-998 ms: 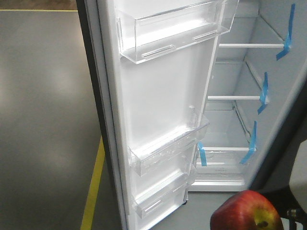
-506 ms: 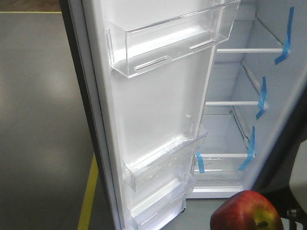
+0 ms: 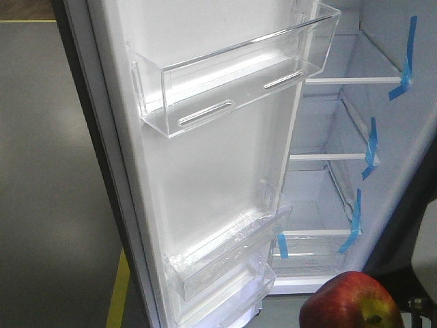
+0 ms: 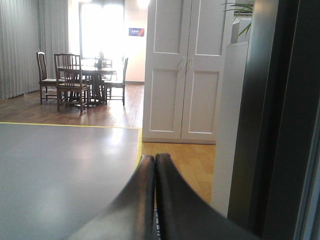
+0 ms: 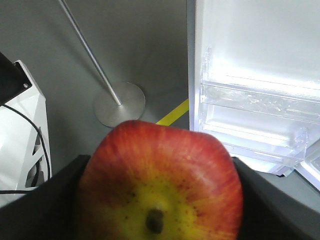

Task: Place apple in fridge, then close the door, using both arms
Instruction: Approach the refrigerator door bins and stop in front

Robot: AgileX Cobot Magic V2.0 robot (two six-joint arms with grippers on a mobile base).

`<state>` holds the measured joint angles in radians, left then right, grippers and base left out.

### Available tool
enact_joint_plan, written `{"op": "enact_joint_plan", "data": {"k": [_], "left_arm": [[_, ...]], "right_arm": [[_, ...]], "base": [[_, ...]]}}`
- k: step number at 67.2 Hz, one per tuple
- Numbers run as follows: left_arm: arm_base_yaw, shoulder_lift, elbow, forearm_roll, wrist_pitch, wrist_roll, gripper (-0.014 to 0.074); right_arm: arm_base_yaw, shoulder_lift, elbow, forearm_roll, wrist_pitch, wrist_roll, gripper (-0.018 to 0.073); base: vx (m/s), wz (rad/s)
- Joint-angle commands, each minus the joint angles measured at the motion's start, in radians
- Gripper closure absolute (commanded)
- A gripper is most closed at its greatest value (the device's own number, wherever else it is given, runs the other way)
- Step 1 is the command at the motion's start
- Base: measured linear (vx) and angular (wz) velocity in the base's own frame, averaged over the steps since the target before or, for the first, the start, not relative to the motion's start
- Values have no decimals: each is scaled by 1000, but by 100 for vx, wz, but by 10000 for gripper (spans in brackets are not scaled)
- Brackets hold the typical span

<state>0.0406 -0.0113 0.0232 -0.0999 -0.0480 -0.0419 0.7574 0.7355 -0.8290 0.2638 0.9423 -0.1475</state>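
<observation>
Open fridge, apple held low in front of it

The fridge [image 3: 410,164] stands open, its white lining, clear shelves and strips of blue tape [image 3: 408,58] in view. The door [image 3: 218,184] is swung wide, its white inner face carrying an upper clear bin [image 3: 232,75] and lower bins [image 3: 225,263]. The apple [image 3: 349,302] is outside the fridge, low at the front view's bottom right, stem dimple towards the wrist camera. The right gripper [image 5: 160,200] is clamped on it, a dark finger [image 5: 45,205] on each side. The left gripper [image 4: 154,161] holds nothing, its fingers pressed together.
</observation>
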Motion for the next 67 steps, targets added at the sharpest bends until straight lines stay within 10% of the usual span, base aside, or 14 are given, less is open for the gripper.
{"op": "enact_joint_plan", "data": {"k": [1,67], "left_arm": [[0,-14,-15,-1,-69,-11,603],[0,-14,-15,-1,-69,-11,603]], "right_arm": [[1,-5,-28,9,-60,-9,445],[1,-10,-28,12,-58,-9,445]], "base": [[7,-3],[-1,0]]}}
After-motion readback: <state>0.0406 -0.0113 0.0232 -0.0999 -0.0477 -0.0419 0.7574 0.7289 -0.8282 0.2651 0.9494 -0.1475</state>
